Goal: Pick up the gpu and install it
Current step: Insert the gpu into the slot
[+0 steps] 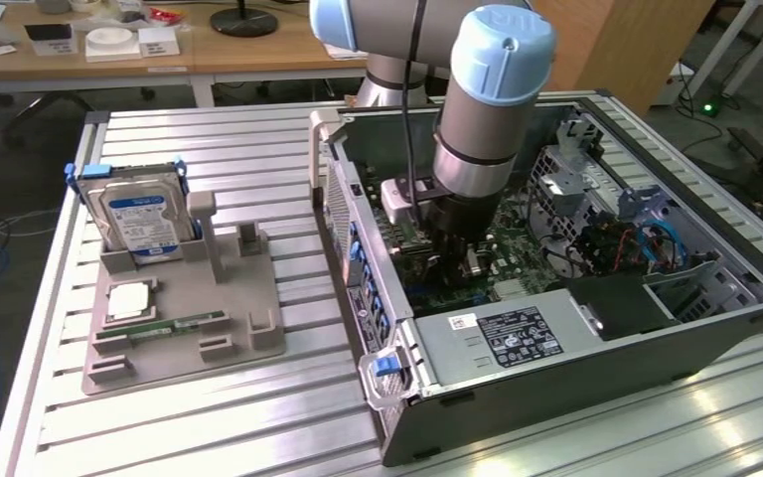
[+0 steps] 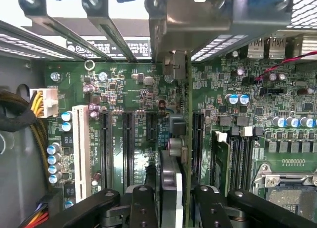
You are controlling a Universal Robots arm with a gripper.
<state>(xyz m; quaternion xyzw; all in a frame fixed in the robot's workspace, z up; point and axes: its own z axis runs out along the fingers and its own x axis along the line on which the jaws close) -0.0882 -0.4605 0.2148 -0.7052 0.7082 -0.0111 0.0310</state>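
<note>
Dark, thin gpu point(image 2: 174, 153) stands edge-on over motherboard point(image 2: 124, 89), clamped by gripper point(image 2: 173, 208).

The computer case point(image 1: 580, 328) is lying open on the table point(image 1: 223, 417), toward the exterior view's right. The holder tray point(image 1: 176, 323) is sitting to its left, carrying the hard drive point(image 1: 143, 224) upright at its far end. The arm point(image 1: 481, 119) is reaching down into the case, over the motherboard point(image 2: 133, 99).

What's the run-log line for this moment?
stage: install | hand: shut on gpu | gpu: edge-on over motherboard slots, inside PC case
</note>
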